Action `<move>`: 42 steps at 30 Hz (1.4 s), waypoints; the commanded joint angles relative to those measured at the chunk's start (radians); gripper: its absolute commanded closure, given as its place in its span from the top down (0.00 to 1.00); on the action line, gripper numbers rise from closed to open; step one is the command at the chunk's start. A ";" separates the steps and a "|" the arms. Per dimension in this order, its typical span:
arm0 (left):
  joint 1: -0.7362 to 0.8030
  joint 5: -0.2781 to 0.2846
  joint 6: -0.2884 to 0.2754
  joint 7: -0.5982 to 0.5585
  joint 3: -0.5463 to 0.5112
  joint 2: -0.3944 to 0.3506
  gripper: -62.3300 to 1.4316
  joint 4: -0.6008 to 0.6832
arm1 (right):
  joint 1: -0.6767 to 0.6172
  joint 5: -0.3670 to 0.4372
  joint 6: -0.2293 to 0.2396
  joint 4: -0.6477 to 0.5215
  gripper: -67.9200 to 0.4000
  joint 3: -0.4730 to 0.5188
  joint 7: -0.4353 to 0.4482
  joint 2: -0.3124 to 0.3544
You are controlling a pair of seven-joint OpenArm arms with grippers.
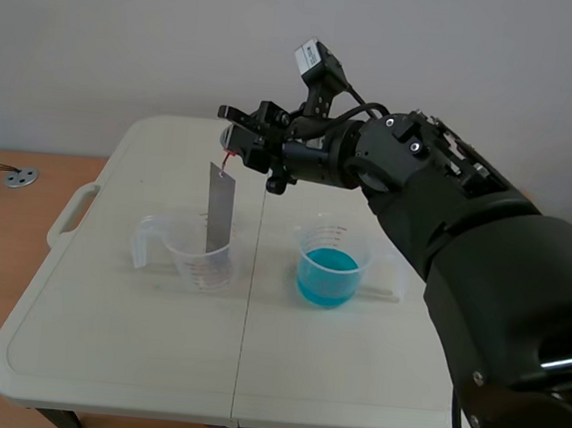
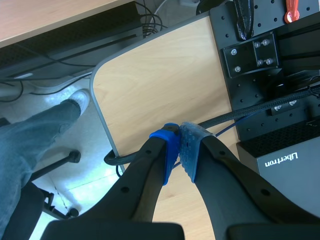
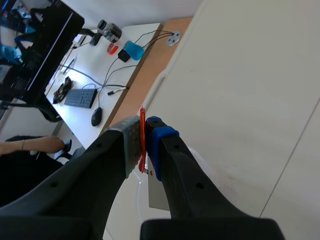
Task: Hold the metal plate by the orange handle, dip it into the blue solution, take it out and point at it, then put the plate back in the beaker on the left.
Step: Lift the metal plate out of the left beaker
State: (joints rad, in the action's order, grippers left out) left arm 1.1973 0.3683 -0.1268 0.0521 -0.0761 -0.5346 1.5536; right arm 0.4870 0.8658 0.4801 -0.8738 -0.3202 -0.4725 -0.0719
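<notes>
A grey metal plate (image 1: 220, 213) stands upright in the clear beaker (image 1: 197, 256) on the left, its lower end inside. My right gripper (image 1: 234, 147) is above that beaker, shut on the thin orange handle (image 1: 229, 157) at the plate's top. In the right wrist view the orange handle (image 3: 142, 137) is pinched between the fingertips of the gripper (image 3: 144, 131), and the metal plate (image 3: 157, 192) hangs below them. The beaker of blue solution (image 1: 328, 276) stands to the right, apart from the plate. My left gripper (image 2: 179, 135) is shut on nothing, off the table over a wooden desk.
The white folding table (image 1: 105, 338) has a carry handle (image 1: 71, 213) on its left edge. Under the left gripper lie a wooden desk top (image 2: 160, 85), black equipment (image 2: 270, 55) and a person's leg in jeans (image 2: 35, 135). A desk with a keyboard (image 3: 80, 97) lies beyond the table.
</notes>
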 commanded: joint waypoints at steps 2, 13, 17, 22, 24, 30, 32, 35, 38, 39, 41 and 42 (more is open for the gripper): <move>0.013 0.006 -0.003 -0.009 -0.001 0.000 0.06 0.015 | 0.028 -0.017 0.043 -0.011 0.03 -0.003 0.019 -0.006; 0.013 0.006 -0.003 -0.009 -0.001 0.000 0.06 0.015 | 0.028 -0.164 0.142 -0.064 0.03 -0.061 0.052 -0.006; 0.013 0.006 -0.003 -0.009 -0.001 0.000 0.06 0.015 | 0.027 -0.219 0.142 -0.116 0.03 -0.070 0.052 -0.006; 0.013 0.006 -0.003 -0.009 -0.001 0.000 0.06 0.015 | 0.023 -0.266 0.142 -0.180 0.03 -0.081 0.049 -0.006; 0.013 0.006 -0.003 -0.009 -0.001 0.000 0.06 0.015 | 0.023 -0.282 0.142 -0.204 0.03 -0.088 0.047 -0.006; 0.013 0.010 -0.003 -0.010 -0.001 0.000 0.06 0.015 | 0.023 -0.288 0.142 -0.278 0.03 -0.100 0.001 -0.006; 0.010 0.010 -0.003 -0.010 -0.001 0.000 0.06 0.015 | 0.022 -0.287 0.142 -0.302 0.03 -0.100 -0.011 -0.006; 0.002 0.010 -0.002 -0.006 -0.001 0.000 0.06 0.015 | 0.019 -0.286 0.142 -0.343 0.03 -0.100 -0.032 -0.006; -0.003 0.010 -0.003 -0.006 -0.001 0.000 0.06 0.015 | 0.000 -0.283 0.142 -0.395 0.03 -0.100 -0.050 -0.006; -0.003 0.010 -0.003 -0.006 -0.001 0.000 0.06 0.015 | -0.008 -0.278 0.142 -0.415 0.03 -0.100 -0.058 -0.006; -0.003 0.010 -0.003 -0.005 -0.001 0.000 0.06 0.015 | -0.025 -0.270 0.141 -0.456 0.03 -0.100 -0.076 -0.006; -0.003 0.010 -0.003 -0.005 -0.001 0.000 0.06 0.015 | -0.035 -0.264 0.140 -0.477 0.03 -0.100 -0.087 -0.006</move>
State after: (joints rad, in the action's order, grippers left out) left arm 1.1881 0.3752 -0.1265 0.0528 -0.0761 -0.5346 1.5536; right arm 0.4423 0.5789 0.6182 -1.3251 -0.4194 -0.5690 -0.0723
